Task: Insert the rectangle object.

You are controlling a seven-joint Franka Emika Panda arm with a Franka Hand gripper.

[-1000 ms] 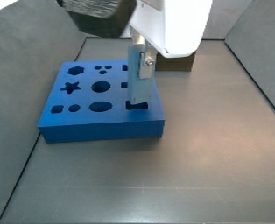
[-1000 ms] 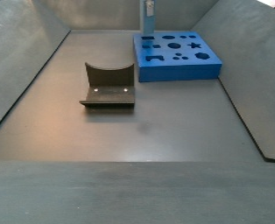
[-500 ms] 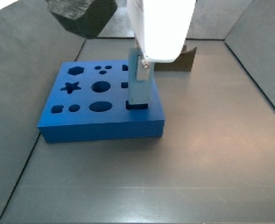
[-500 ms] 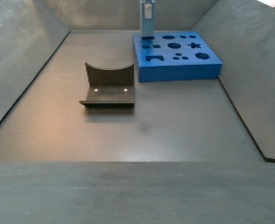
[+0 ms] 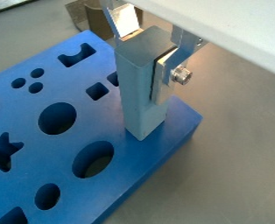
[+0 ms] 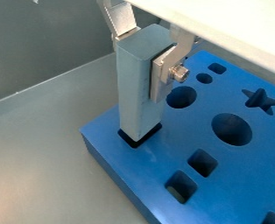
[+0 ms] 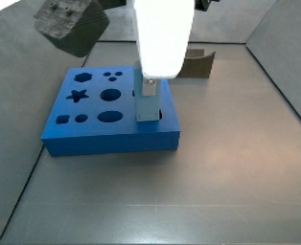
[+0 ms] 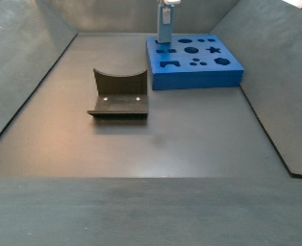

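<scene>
The rectangle object (image 5: 143, 92), a slim grey-blue bar, stands upright with its lower end just above a rectangular hole at a corner of the big blue block (image 5: 58, 149). My gripper (image 5: 146, 45) is shut on the bar's upper end, one silver finger (image 5: 168, 66) on each side. Both wrist views show this grip, and the bar (image 6: 140, 87) and gripper (image 6: 148, 42) sit over the dark hole in the block (image 6: 222, 166). In both side views the bar (image 7: 150, 101) (image 8: 164, 27) is above the block (image 7: 100, 120) (image 8: 199, 65). The white arm hides its top in a side view.
A dark brown U-shaped holder (image 8: 119, 94) stands on the grey floor apart from the block, and it also shows behind the arm (image 7: 203, 64). The block has several other shaped holes, among them a star (image 7: 78, 95). Sloped grey walls (image 8: 25, 86) enclose the floor.
The arm has come down with the bar, and the bar's lower end sits lower above the corner hole. The block and the holder have not moved.
</scene>
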